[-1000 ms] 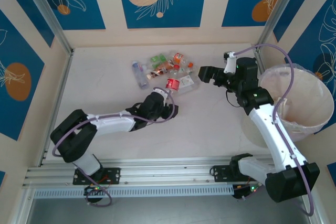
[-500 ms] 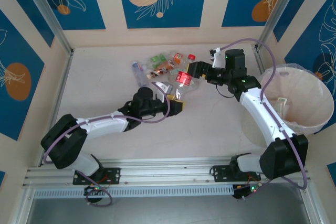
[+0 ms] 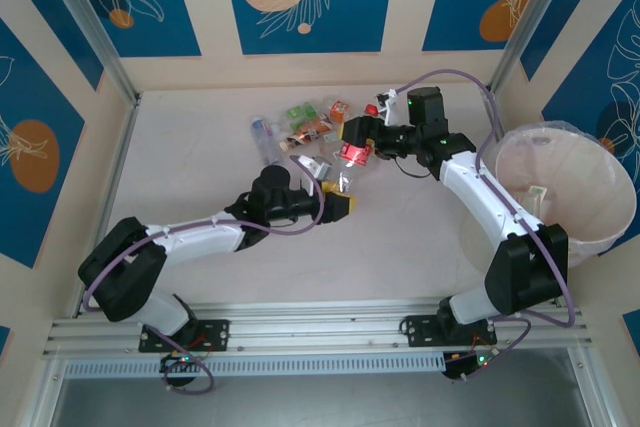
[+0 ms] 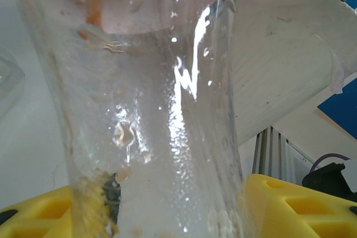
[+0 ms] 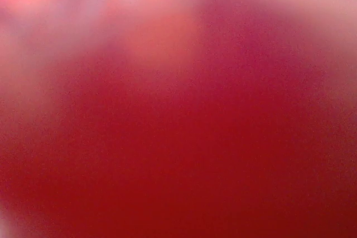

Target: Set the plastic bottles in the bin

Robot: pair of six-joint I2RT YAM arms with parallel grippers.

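My left gripper (image 3: 333,197) is shut on a clear plastic bottle (image 3: 345,162) with a red label, holding it by its lower body well above the table. Up close, the wet clear bottle (image 4: 156,110) stands between the yellow fingers (image 4: 295,207). My right gripper (image 3: 355,137) reaches in from the right and sits at the bottle's red-labelled end. A blurred red label (image 5: 178,115) sits right against the right wrist camera, so that gripper's jaws are hidden. Several more bottles (image 3: 310,122) lie in a pile at the back. The bin (image 3: 600,237) stands at the far right.
A clear bottle with a blue cap (image 3: 267,140) lies at the left end of the pile. Aluminium posts stand at both back corners, with walls close behind. The right arm stretches from its base past the bin's left side.
The left gripper raised the red-labelled bottle and shifted it slightly right. The right arm swung a little left to the bottle's labelled end.
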